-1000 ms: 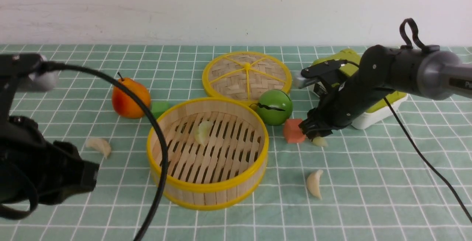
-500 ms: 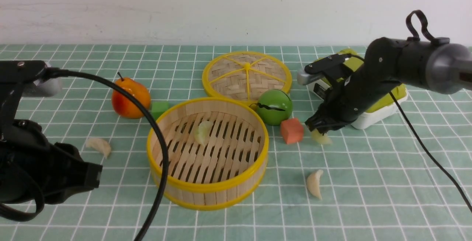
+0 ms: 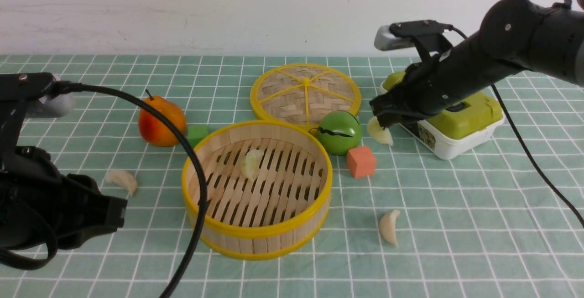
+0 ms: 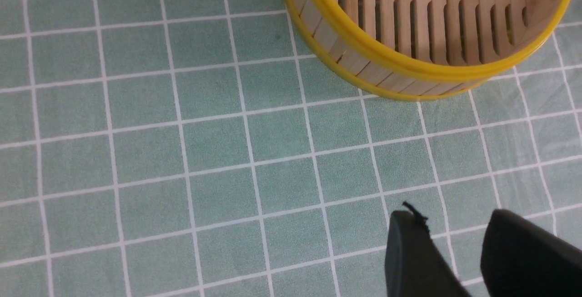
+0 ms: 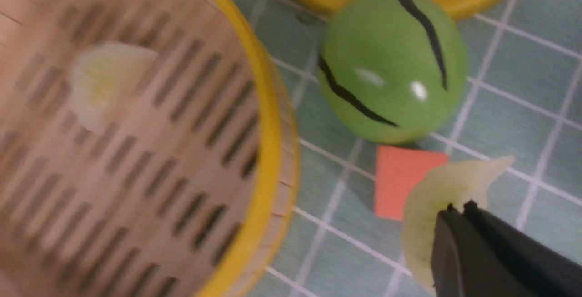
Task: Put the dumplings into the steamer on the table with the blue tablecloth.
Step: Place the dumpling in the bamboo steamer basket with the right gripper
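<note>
I have one pale green dumpling [image 3: 251, 164] lying in the steamer [image 3: 267, 231], so by my count a quarter of the job is done. A second, the yellowish dumpling [image 3: 379, 131], is clenched in the jaws of my right gripper [image 3: 382, 120], raised above the surface [image 3: 438, 261] beyond the orange cube [image 3: 361, 162]; it has yet to go in. Two whitish ones are left on the blue-green cloth: the left dumpling [image 3: 122, 181], off to the steamer's left, and the right dumpling [image 3: 389, 227], to its right. My left gripper [image 4: 459, 242] has its jaws parted with nothing between them, and I judge it well sided for the left one. As for writing, I see dark marks on the white container [image 3: 449, 145], but I can't read them, and I find no legible brand.
</note>
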`<state>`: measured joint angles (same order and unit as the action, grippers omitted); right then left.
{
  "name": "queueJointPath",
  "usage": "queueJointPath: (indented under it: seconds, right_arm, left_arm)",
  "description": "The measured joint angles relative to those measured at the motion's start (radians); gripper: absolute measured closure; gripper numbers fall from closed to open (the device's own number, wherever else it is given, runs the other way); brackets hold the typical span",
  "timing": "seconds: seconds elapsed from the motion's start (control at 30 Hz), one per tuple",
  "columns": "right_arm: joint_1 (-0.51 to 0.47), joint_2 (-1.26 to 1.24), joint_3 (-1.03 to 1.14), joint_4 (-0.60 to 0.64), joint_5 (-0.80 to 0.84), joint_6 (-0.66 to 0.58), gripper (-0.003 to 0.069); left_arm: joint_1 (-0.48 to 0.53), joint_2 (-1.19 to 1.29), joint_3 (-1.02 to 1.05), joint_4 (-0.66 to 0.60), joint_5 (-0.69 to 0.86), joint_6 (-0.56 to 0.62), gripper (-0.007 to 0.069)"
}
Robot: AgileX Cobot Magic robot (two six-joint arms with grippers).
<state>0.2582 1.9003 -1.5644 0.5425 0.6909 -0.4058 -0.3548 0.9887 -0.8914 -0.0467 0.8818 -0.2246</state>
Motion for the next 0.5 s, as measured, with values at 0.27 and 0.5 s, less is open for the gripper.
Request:
queueJointPath:
  seconds: [0.27,0.5]
  right_arm:
    - [0.152,0.052,-0.003,0.27,-0.084,-0.183,0.0664]
    - [0.186,0.182,-0.003,0.311,-0.201,-0.194,0.0659]
  left_arm:
    - [0.0,0.0,0.0,-0.015,-0.016,-0.009,0.0394]
    - [0.0,0.0,0.0,-0.031,-0.017,-0.106,0.039]
